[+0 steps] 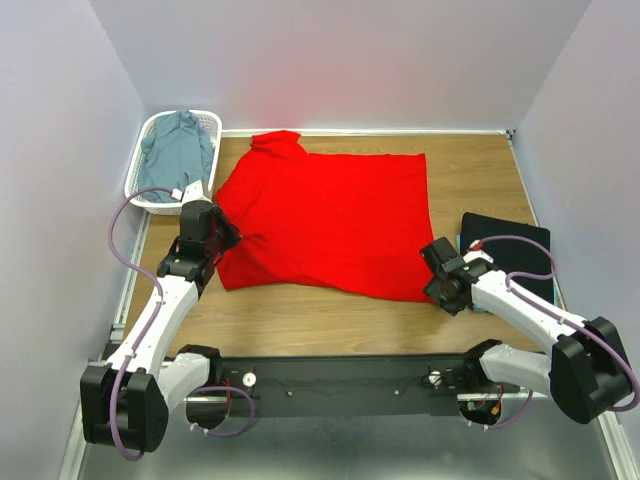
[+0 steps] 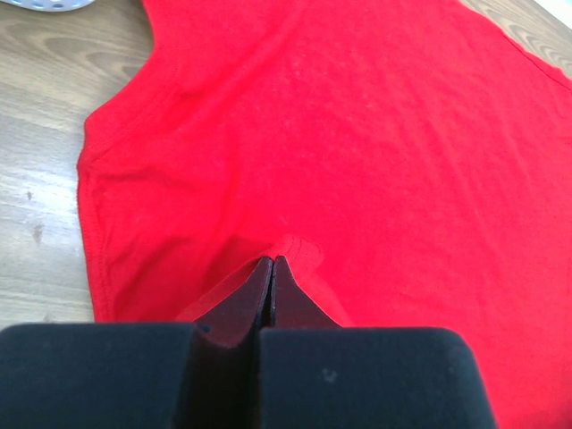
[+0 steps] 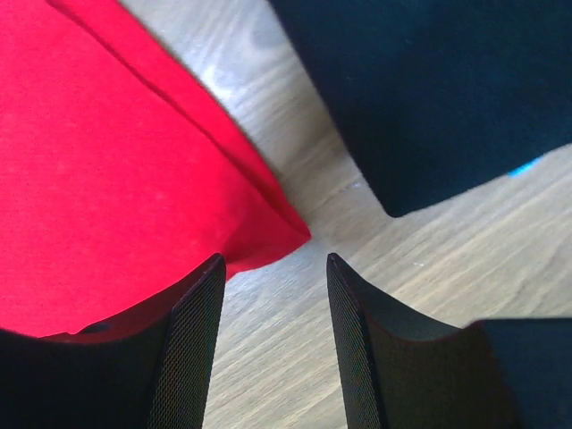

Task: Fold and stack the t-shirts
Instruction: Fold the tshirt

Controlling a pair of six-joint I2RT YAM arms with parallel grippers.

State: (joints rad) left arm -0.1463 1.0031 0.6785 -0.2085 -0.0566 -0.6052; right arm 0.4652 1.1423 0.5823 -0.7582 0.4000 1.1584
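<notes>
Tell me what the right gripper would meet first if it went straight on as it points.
Probably the red t-shirt corner between its open jaws; depth is unclear.

no legible text, labels, brands, numbers or signs anywhere, nothing printed to read on red t-shirt [image 1: 330, 215], black t-shirt [image 1: 510, 245], grey-blue t-shirt [image 1: 180, 150], white basket [image 1: 135, 175]

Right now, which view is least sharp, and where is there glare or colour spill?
Top external: sharp, but the red t-shirt looks oversaturated and casts a red glow on the back wall. Left wrist: cloth sharp, the left end effector dark, without detail. Right wrist: softest; the black t-shirt shows no texture, and glare whitens the table.
</notes>
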